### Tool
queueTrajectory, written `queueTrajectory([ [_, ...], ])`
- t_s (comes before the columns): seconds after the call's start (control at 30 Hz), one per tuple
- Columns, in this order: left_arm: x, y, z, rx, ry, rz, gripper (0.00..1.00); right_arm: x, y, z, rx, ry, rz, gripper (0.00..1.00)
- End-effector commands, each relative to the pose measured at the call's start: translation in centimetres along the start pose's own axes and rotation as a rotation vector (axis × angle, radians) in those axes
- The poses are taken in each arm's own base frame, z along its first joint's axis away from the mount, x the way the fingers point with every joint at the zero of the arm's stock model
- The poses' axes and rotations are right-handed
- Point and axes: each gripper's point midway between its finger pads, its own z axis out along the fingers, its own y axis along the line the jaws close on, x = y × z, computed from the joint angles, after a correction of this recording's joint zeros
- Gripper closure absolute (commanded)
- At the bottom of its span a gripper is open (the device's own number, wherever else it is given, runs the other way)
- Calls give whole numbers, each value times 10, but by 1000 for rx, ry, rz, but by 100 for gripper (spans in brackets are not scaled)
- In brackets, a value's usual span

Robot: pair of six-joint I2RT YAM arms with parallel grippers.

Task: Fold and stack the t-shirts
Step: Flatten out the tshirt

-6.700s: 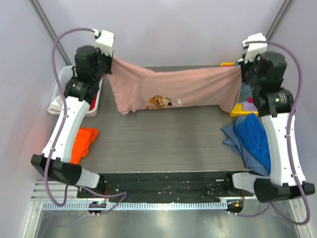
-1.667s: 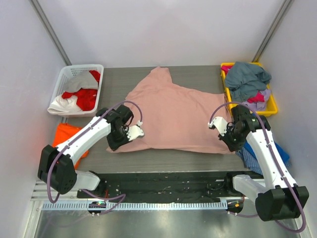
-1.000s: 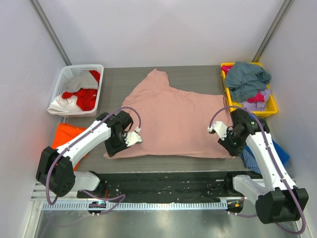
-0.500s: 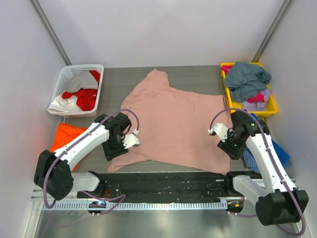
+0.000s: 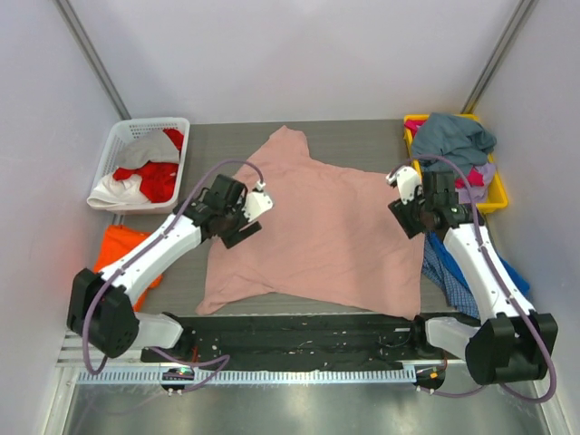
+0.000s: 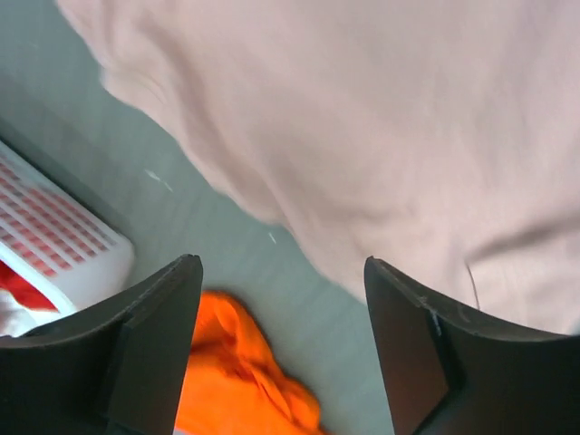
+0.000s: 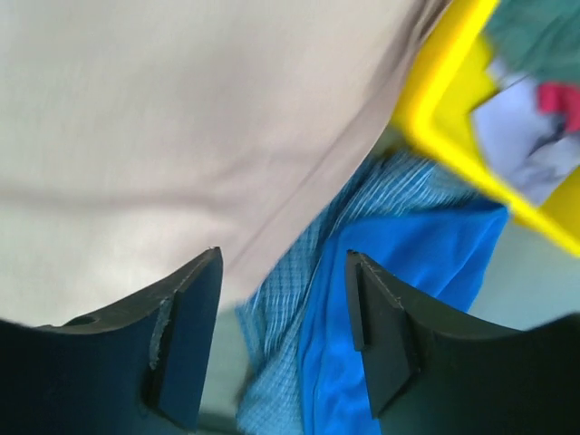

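Lengthwise left-to-right, pink t-shirt (image 5: 317, 227) lies flat between wide, empty left claw (image 6: 279, 263) and right claw (image 7: 281, 256).

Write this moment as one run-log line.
pink shirt: spread, unfolded | left gripper: open, empty | right gripper: open, empty | next: fold

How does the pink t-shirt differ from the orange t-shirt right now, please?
The pink t-shirt lies spread out across the middle of the table; the orange t-shirt sits bunched near its left edge. The pink t-shirt shows far more area; the orange t-shirt is partly hidden by the left arm. Both rest on the table.
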Motion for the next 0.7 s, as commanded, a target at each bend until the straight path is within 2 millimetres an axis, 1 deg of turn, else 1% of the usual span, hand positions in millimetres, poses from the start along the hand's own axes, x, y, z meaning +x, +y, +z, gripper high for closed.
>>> queueTrajectory([
  [0.0,-79,75,19,-215,-247,-143,21,-78,-55,15,190,-245,169,35],
  [0.03,-83,86,25,-232,-255,-168,20,-90,-65,18,225,-287,184,35],
  [0.07,-93,98,36,-241,-261,-188,18,-96,-71,22,242,-299,194,34],
  [0.1,-103,112,43,-257,-294,-230,16,-96,-76,36,257,-280,210,34],
  [0.13,-101,128,49,-272,-296,-272,15,-106,-83,40,282,-312,221,33],
  [0.17,-118,150,44,-300,-341,-300,13,-111,-88,45,295,-317,232,34],
  [0.2,-117,155,69,-282,-316,-336,9,-114,-92,51,307,-323,245,33],
  [0.23,-119,166,76,-290,-319,-355,7,-116,-98,66,328,-317,262,32],
  [0.27,-133,183,75,-313,-346,-365,4,-121,-103,70,341,-327,271,32],
  [0.3,-134,187,96,-312,-329,-372,3,-124,-107,74,353,-332,282,32],
  [0.33,-136,193,105,-327,-325,-378,2,-126,-109,87,362,-329,294,32],
  [0.37,-149,209,103,-354,-357,-381,2,-130,-112,91,364,-335,297,32],
  [0.4,-149,208,126,-344,-337,-380,2,-130,-112,98,353,-327,295,32],
  [0.43,-151,213,133,-355,-339,-381,2,-132,-110,104,343,-324,296,32],
  [0.47,-165,229,128,-396,-374,-388,2,-131,-109,114,330,-307,301,32],
  [0.5,-162,227,151,-386,-353,-387,2,-130,-106,120,318,-299,298,32],
  [0.53,-175,240,148,-410,-385,-389,2,-133,-106,124,314,-299,296,32],
  [0.57,-175,242,158,-412,-372,-393,2,-134,-106,132,313,-303,296,33],
  [0.6,-178,245,164,-414,-369,-399,2,-135,-104,134,306,-303,296,32],
  [0.63,-181,249,179,-419,-366,-407,2,-133,-102,139,297,-295,289,33],
  [0.67,-182,250,185,-423,-361,-406,2,-134,-99,142,290,-292,278,33],
])
